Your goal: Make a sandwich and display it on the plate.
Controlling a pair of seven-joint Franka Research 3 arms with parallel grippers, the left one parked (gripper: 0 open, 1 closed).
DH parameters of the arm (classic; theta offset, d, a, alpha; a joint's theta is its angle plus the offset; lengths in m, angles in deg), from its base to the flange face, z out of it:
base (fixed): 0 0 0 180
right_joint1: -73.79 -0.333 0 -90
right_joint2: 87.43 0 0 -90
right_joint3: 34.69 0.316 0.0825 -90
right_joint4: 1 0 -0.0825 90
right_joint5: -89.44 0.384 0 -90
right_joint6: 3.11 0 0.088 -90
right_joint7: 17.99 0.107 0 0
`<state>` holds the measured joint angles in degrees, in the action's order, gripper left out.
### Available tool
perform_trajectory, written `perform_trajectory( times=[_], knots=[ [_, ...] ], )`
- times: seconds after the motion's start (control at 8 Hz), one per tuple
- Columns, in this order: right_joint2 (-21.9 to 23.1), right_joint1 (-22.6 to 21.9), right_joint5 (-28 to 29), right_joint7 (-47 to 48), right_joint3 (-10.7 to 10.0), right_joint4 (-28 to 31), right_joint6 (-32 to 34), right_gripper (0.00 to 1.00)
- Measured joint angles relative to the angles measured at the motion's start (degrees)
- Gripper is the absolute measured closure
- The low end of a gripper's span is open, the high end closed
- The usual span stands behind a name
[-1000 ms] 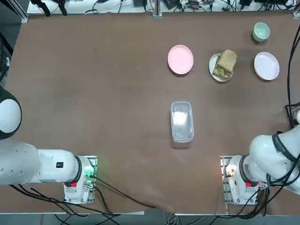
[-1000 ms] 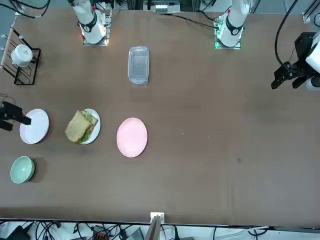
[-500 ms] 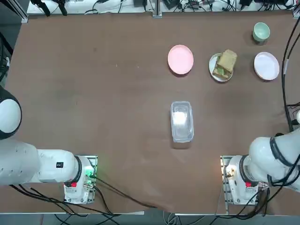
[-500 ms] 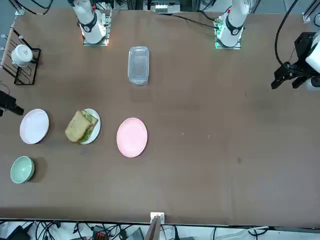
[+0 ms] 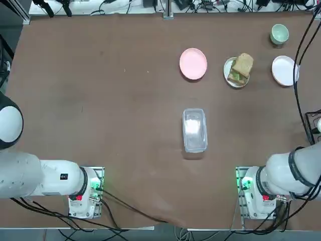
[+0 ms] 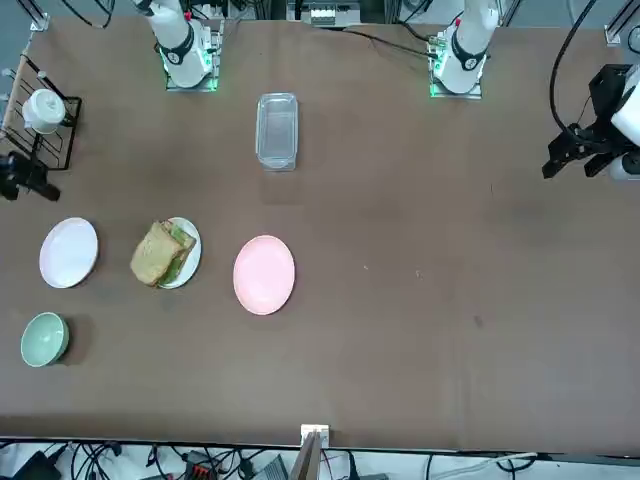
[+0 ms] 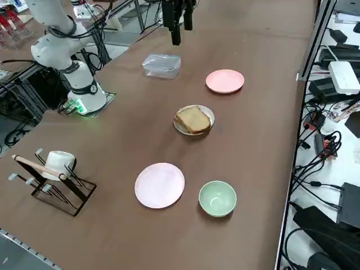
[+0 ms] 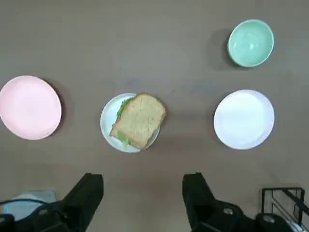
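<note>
Sandwich (image 8: 139,121) sits on plate (image 8: 108,124). My right gripper (image 8: 143,203) hangs spread above; a careless descent could topple it.

A broad brown table (image 5: 100,90) fills nearly every view, its surface matte and lit evenly, with only soft shadows. Along its far edge in the top view runs a strip crowded with black cables (image 5: 115,6) on a pale floor. The right side view shows the same clutter beyond the table's long metal-trimmed edge (image 7: 308,56): tangled black cables (image 7: 320,140), a white box-shaped device (image 7: 344,76) and dark equipment lying on a light floor. At the table's near corner there, a black wire rack (image 7: 53,183) stands holding a white cup (image 7: 58,162).
</note>
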<state>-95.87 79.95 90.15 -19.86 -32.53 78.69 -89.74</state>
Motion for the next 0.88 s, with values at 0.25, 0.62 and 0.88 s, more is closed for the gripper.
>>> perform_trajectory(
  times=[0.25,0.62,0.88],
  knots=[
    [4.3,-8.1,1.5,-0.2,-9.3,5.4,-0.2,0.00],
    [10.2,-12.6,1.7,-0.2,-11.4,11.6,-3.5,0.00],
    [12.3,-14.2,1.7,0.0,-11.4,13.1,-4.1,0.00]
  ],
)
